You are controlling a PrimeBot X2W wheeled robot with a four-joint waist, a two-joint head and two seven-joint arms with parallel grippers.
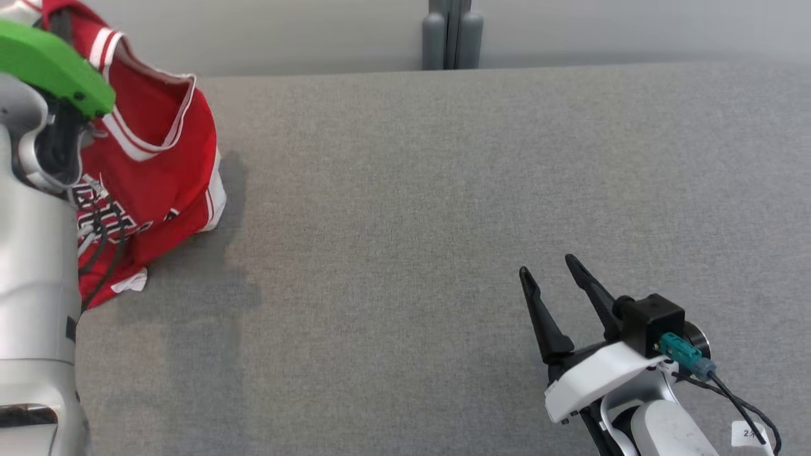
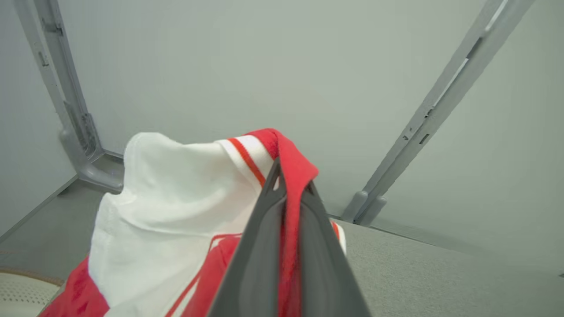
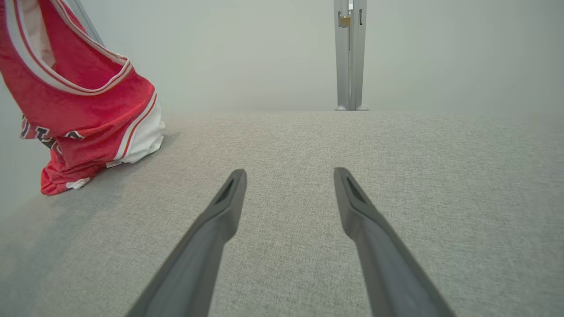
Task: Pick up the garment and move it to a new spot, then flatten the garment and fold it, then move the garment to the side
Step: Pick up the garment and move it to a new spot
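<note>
The left jaws clamp the garment [image 2: 176, 198] (red edge, white inside showing) above the table [image 2: 440, 273].

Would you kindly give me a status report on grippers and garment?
Left gripper shut on red jersey, hem resting on table. Right gripper open, empty. Nothing in the way.

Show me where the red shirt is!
The red shirt hangs at the head view's left, pinched in the left pincer, its hem on the grey table.
</note>
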